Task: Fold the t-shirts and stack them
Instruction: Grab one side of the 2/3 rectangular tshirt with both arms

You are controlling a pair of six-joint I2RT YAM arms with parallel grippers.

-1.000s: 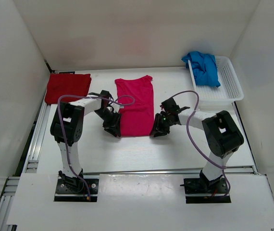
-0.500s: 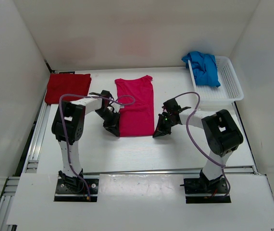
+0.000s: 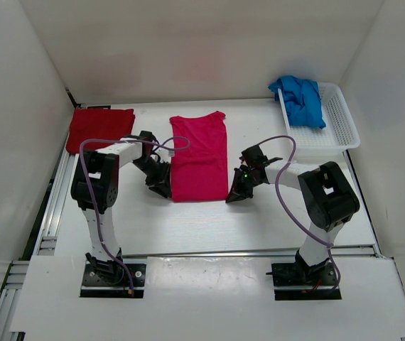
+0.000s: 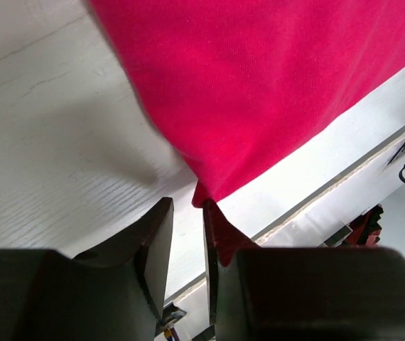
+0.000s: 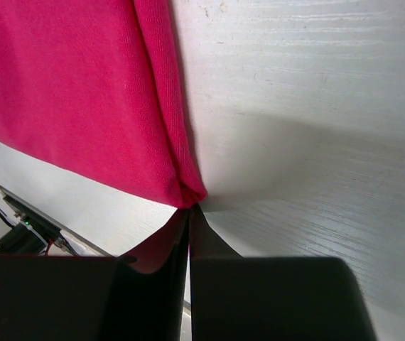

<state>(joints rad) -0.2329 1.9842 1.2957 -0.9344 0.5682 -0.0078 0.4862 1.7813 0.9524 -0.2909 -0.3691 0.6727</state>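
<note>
at its near corners, pink t-shirt (image 3: 200, 158) touches left pincer (image 4: 187, 213) and right pincer (image 5: 188, 214).

A white bench (image 3: 209, 220) is enclosed on three sides by plain white walls: a back wall (image 3: 188, 50), a left wall (image 3: 11, 142) and a right wall (image 3: 394, 128). Aluminium rails (image 3: 50, 213) are laid along the bench's left edge, and a thin metal strip (image 3: 217, 253) is run across its near side. A white front panel (image 3: 209, 298) is set below that strip. A faint wood-like grain is seen on the bench in the wrist views. Even, soft light is cast, with only mild shadows.
</note>
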